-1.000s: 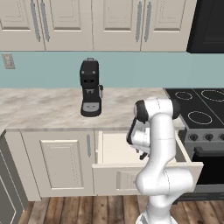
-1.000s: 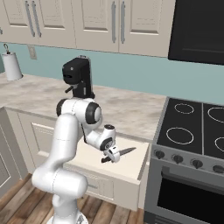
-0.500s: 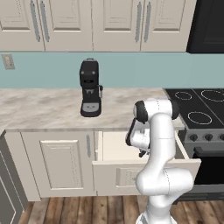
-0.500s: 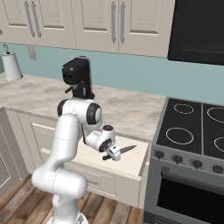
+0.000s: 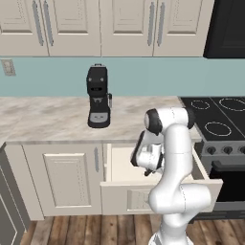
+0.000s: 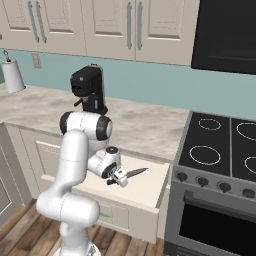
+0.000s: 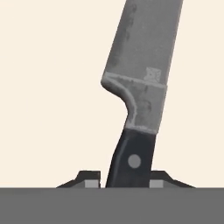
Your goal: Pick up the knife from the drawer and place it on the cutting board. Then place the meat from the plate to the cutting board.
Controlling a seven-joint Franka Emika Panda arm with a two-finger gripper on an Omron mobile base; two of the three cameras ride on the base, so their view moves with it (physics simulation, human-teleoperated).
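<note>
The drawer (image 6: 148,188) stands pulled out under the counter, its cream front (image 5: 125,198) facing me. On the drawer floor lies the knife (image 6: 136,173), grey blade pointing toward the stove. My gripper (image 6: 118,181) reaches down into the drawer at the knife's handle end. In the hand view the knife (image 7: 141,83) runs up from the bottom, and my gripper (image 7: 124,183) has its fingertips (image 7: 91,182) pressed against both sides of the black handle. The cutting board, the meat and the plate are out of view.
A black coffee machine (image 5: 98,97) (image 6: 89,89) stands on the marble counter behind the drawer. A black stove (image 6: 220,150) (image 5: 217,125) sits right beside the drawer. A paper towel roll (image 6: 12,75) is at the far left. Cream cabinets hang above.
The fingers have closed in from wide open onto the knife's handle. The arm and the knife have moved to the left.
</note>
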